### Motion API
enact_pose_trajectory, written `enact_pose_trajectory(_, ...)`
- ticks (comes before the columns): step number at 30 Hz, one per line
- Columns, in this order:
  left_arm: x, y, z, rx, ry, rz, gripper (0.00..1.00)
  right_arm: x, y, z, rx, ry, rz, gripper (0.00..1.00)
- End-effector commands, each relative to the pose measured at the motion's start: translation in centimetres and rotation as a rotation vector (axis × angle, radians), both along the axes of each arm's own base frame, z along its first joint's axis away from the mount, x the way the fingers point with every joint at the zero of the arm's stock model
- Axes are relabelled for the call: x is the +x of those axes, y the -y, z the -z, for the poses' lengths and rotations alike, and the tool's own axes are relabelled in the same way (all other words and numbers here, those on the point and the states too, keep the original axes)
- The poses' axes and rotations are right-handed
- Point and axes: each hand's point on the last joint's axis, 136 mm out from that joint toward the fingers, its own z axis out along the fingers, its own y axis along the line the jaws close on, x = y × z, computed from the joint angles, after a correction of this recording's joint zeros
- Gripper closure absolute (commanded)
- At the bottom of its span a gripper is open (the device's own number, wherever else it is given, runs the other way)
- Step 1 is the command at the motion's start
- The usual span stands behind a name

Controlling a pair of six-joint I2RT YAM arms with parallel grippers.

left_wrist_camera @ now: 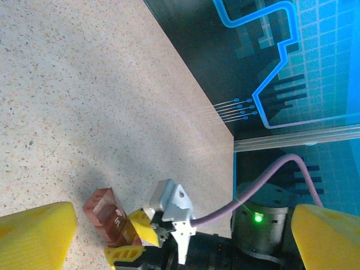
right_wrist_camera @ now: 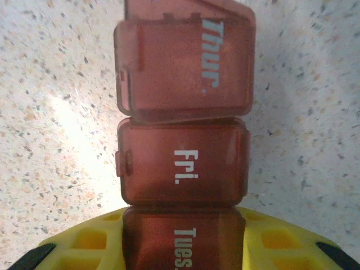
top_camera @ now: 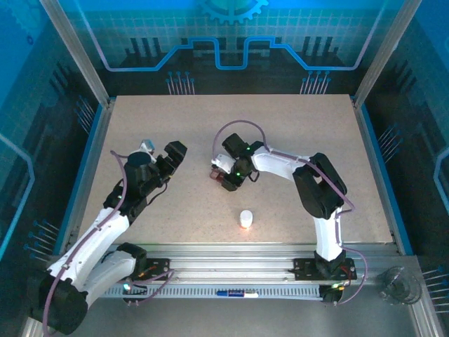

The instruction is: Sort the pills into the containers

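The red-brown pill box (right_wrist_camera: pixel 183 169) looks light, stiff and slippery, so the right fingers (right_wrist_camera: pixel 84 242) pinch its Tues. end by the sides, while the left fingers (left_wrist_camera: pixel 34 233) hang open.

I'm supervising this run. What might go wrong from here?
The right gripper grips the reddish-brown plastic compartment strip only at its Tues. end, so it may pivot or slip. The Thur. lid sits tilted, possibly ajar; it could snag. The small white cylinder stands near the right arm and might get knocked.
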Motion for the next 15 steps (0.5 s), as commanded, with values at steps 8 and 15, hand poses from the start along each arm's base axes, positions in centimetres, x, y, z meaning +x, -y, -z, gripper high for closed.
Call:
enact_pose_trajectory(8, 0.0, 0.3, 1.1, -0.003, -0.028, 0.020, 0.01, 0.9, 1.0, 1.3, -0.073, 0.031, 0.007, 0.56)
enact_pose_trajectory(15, 0.0, 0.4, 1.1, 0.001, -0.025, 0.027, 0.01, 1.0, 2.4, 1.3, -0.107, 0.065, 0.053, 0.35)
